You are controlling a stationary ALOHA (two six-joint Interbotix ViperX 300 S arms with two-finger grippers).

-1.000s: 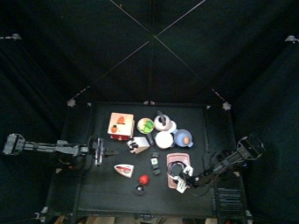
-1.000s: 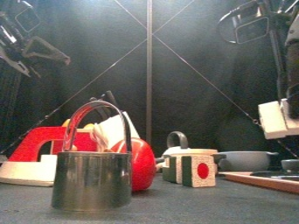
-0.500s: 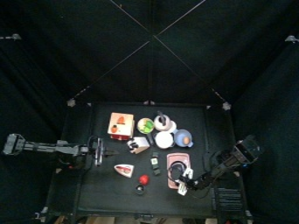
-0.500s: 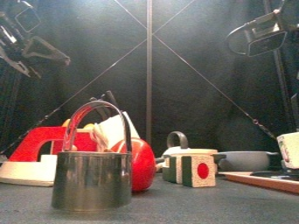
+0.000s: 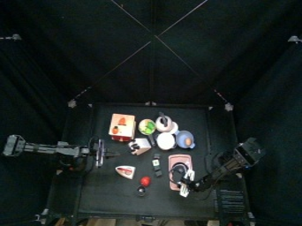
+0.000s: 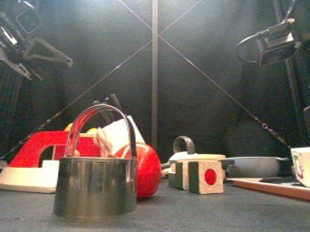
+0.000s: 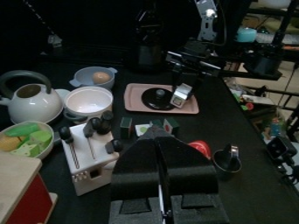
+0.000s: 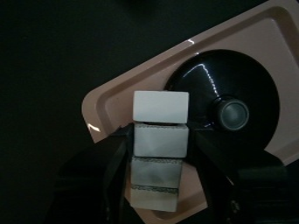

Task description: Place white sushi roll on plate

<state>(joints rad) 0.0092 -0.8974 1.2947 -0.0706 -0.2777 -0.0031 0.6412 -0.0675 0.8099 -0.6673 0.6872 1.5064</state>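
Right wrist view: the white sushi roll is a long row of four blocky white pieces at the near end of the plate. It sits between the right gripper jaws. The jaws stand wide, one on each flank, with a thin dark gap on at least one side. So it reads as not clamped, though I can't tell if one pad brushes it. In the front view the roll's base is level with the plate rim at the far right, so it probably rests on the plate rather than hangs.

Handling, as a judgement:
- The roll is light and probably a rigid toy piece, with smooth sides that could slip.
- It is longer than it is tall, so it may turn if a jaw drags it.
- The best hold is across the two flat flanks at mid-height, square on.
- To leave it, the jaws should lift straight up.

Just beyond the roll on the same plate lies a dark round pot lid, close beside it, so there is little room on that side.

Top view: the plate is right of centre on the counter, near the front edge. Cups and bowls stand farther back.

The left gripper rests at the left, with its jaws closed together and empty.
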